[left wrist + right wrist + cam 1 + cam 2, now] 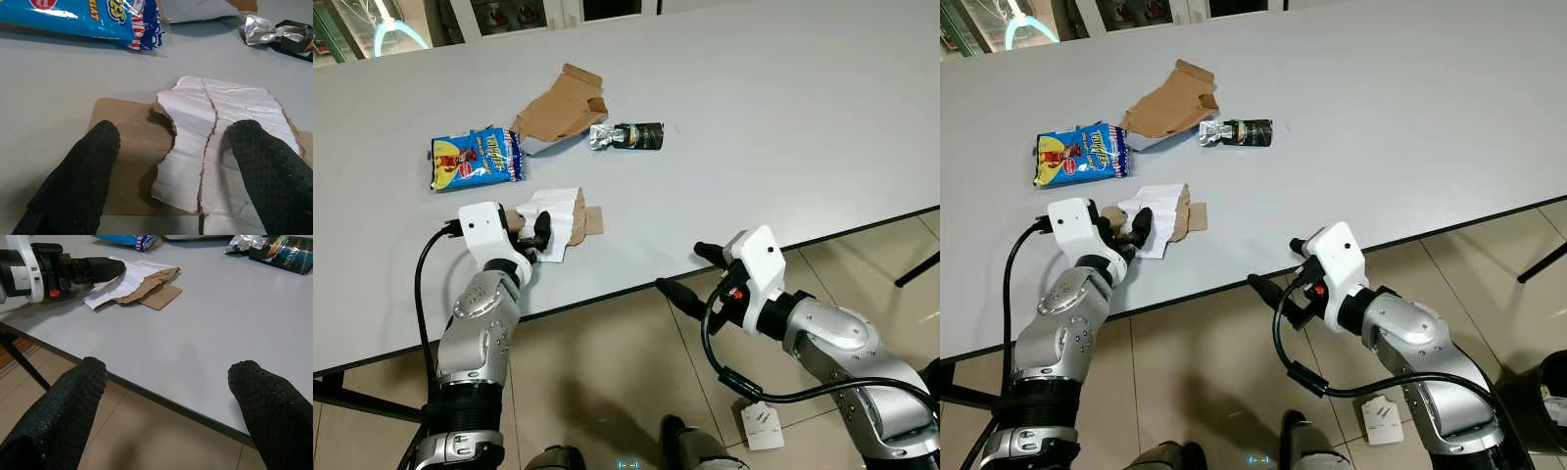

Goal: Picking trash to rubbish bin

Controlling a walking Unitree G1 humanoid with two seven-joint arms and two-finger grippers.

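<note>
- Blue snack bag (477,160), upper left of frame; lettering unreadable.
- Left gripper (539,233) spread wide over torn white cardboard (558,217).
- Right gripper (683,271) wide, off table edge (636,286).

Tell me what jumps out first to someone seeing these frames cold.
Probably the bright blue snack packet on the grey table, lying left of a torn brown cardboard piece and a crumpled dark foil wrapper. Nearer the table edge, the left pincer is open, its black fingers over a torn white-and-brown cardboard scrap. The right pincer hangs open just off the table's edge, above the tiled floor.
</note>
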